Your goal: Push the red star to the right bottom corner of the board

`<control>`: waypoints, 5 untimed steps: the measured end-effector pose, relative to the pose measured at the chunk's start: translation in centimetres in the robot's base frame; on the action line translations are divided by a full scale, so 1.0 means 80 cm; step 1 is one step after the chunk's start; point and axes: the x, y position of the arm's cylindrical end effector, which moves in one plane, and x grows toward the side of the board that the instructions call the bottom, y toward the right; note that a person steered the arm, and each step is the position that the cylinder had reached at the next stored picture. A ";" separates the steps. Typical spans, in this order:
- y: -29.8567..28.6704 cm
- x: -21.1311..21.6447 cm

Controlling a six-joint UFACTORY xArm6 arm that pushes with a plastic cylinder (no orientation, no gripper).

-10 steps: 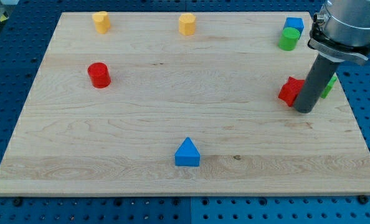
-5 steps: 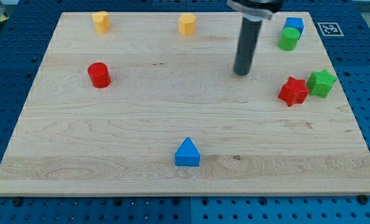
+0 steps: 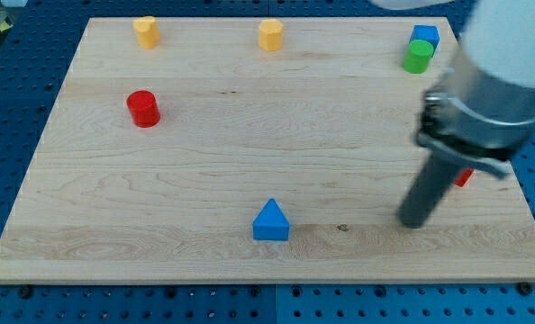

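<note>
counting two yellow [image 3: 146, 31], two blue [image 3: 270, 221], one green [image 3: 418, 57] | red cylinder [image 3: 143, 108] | my tip [image 3: 414, 222] holds nothing

Light: bright, even, from overhead.
Shadows: short and soft beside the blocks.
Blur: arm [image 3: 484, 99] smeared at the frame's right.
Focus: board [image 3: 204, 162] grain crisp.
Glare: faint.

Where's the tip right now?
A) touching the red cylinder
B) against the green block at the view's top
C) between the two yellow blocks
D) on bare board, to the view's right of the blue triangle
D: my tip sits on bare wood near the view's bottom, well to the view's right of the blue triangle and touching no block.
</note>
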 end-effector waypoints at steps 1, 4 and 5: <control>-0.057 -0.027; 0.012 -0.141; 0.080 -0.126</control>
